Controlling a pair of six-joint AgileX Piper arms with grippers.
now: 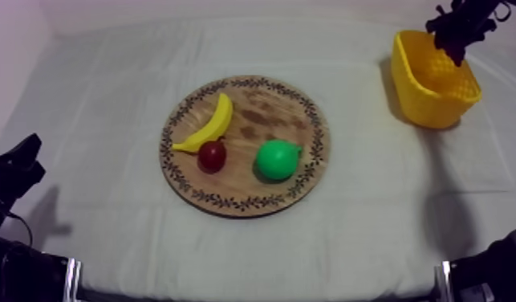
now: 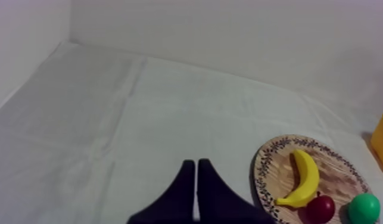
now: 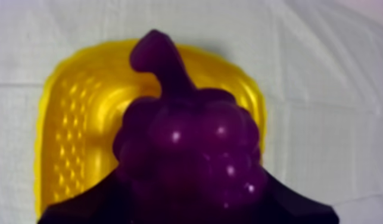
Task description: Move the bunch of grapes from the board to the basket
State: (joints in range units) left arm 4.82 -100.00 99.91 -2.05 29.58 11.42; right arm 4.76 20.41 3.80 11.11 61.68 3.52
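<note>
Two black fingers of the left gripper (image 2: pixel 196 162) lie pressed together in a narrow wedge, pinching nothing, low at the near left of the cloth (image 1: pixel 108 96). You'll find it well apart from the board (image 1: pixel 269 112), which sits mid-table. On that board the banana (image 1: pixel 209 124) lies toward the left, with the small red fruit (image 1: pixel 212 156) touching its near end and the pear (image 1: pixel 277 160) just beside that, to the right. Look farther, to the far right, and you have the basket (image 1: pixel 437 104). The right gripper (image 1: pixel 461 28) hangs over its open top, its jaws closed round the grapes (image 3: pixel 187 143). From the right wrist you see the bunch with its stem pointing away, directly above the yellow floor. It seems to hang clear of the rim, though you can't tell that for certain from these angles.
</note>
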